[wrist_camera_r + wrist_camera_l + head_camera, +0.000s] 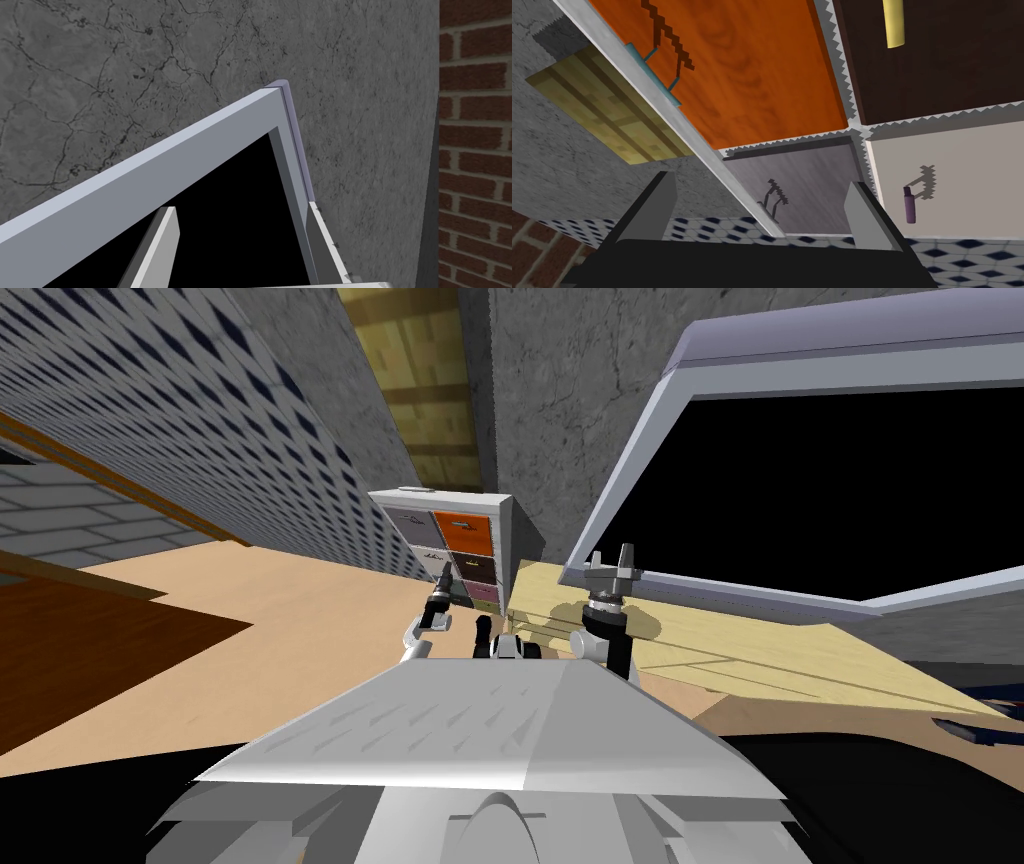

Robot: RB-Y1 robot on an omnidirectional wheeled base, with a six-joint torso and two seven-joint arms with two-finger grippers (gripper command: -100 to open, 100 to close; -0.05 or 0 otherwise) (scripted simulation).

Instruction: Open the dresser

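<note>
The left gripper [759, 181] has its fingers spread wide and pinches nothing. The dresser [452, 538] stands close ahead of it. A grey drawer front [807, 185] and its thin handle [769, 205] show between the two fingers, with an orange drawer front [752, 75] beyond. The right gripper [611, 566], also spread, is raised off to the side.

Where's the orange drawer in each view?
Head view: orange drawer, top right of the white dresser.
Left wrist view: orange drawer beside the grey drawer ahead of the left gripper.
Right wrist view: faces a TV frame instead.
Shared landmark: the cracked grey wall.
</note>
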